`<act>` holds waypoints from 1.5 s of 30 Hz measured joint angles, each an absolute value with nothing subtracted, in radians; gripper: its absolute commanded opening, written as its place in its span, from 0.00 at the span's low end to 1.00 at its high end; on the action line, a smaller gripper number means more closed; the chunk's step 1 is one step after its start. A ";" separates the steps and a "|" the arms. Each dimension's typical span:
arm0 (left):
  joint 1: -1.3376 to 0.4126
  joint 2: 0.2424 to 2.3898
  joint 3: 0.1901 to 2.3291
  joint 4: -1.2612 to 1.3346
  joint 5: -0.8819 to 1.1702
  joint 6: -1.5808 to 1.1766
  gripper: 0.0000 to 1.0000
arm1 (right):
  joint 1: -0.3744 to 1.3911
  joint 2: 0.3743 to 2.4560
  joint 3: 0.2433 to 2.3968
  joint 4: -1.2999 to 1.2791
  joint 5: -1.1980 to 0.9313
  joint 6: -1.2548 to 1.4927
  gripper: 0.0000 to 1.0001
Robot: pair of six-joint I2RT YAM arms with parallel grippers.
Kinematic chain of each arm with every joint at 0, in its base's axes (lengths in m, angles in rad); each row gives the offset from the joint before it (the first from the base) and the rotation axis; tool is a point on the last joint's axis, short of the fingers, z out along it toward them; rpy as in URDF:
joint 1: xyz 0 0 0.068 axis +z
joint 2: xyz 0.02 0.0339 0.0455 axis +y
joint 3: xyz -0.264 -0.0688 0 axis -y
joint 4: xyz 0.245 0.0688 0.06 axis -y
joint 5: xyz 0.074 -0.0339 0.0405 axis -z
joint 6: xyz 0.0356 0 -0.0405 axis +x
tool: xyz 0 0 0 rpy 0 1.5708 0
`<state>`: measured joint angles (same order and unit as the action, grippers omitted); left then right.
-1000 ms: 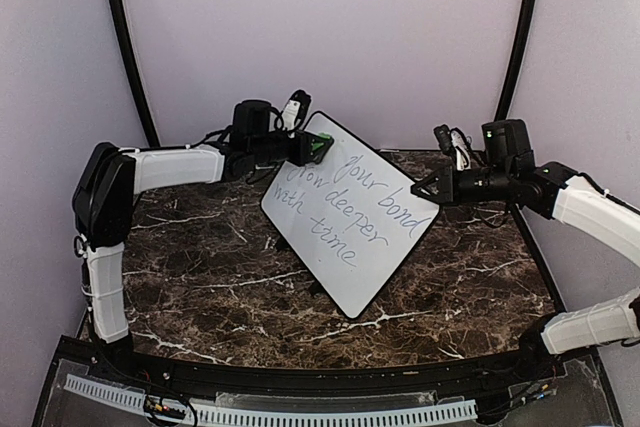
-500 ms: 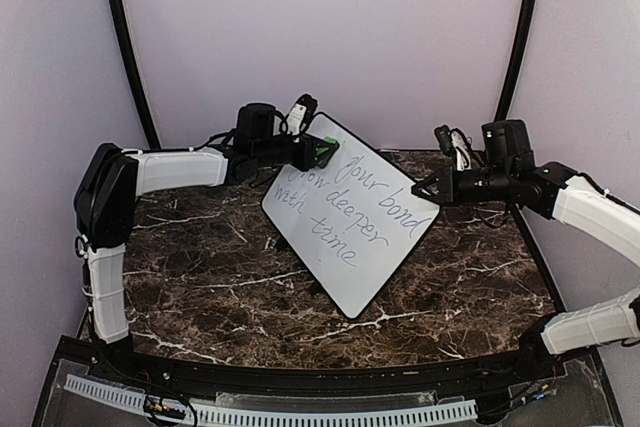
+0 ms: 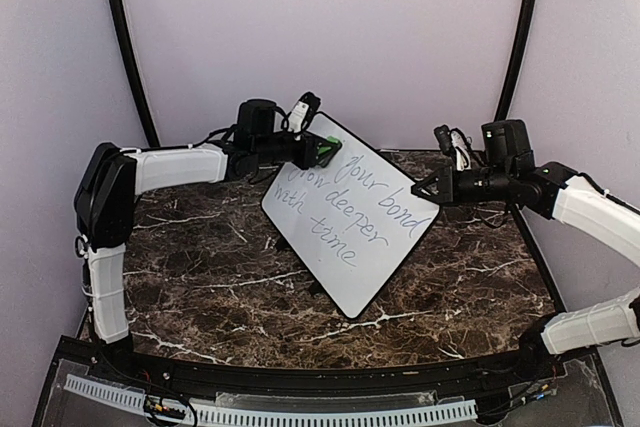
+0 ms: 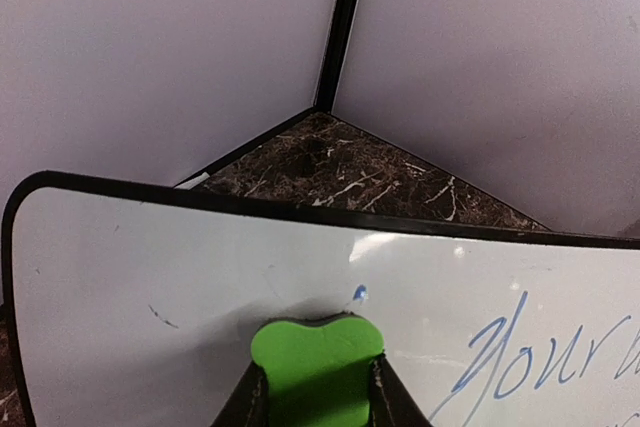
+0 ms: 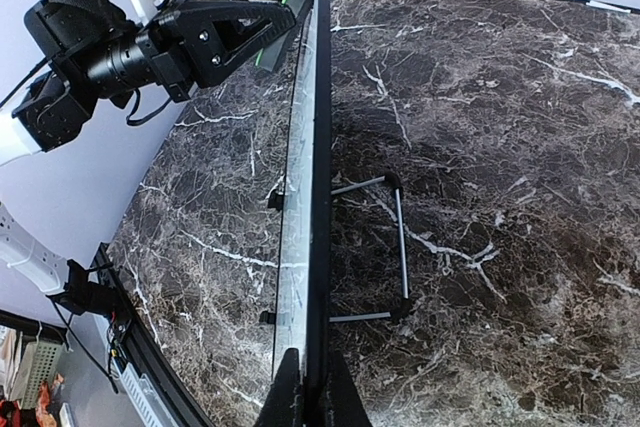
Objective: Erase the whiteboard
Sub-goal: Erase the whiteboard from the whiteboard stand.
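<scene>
Top external view showed the whiteboard (image 3: pixel 350 217) propped at a tilt near the middle of the marbled desk (image 3: pixel 200 257), with blue handwriting across it. My right pincer (image 3: pixel 425 190) was clamped on the board's right-hand edge, probably to steady it against the push of wiping (its wire stand (image 5: pixel 397 247) looked slight). My left pincer (image 3: pixel 318 150) was closed on a green eraser (image 4: pixel 317 352), which pressed against the board's top corner, just left of the word "Your". I judged that corner the starting point, so strokes could sweep down through the words, the wiping already begun.
</scene>
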<state>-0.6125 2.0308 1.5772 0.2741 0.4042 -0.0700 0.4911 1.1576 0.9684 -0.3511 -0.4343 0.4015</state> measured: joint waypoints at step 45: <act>-0.642 1.998 1.497 0.292 0.438 -0.063 0.13 | 0.499 1.158 0.969 -0.351 -0.419 0.402 0.00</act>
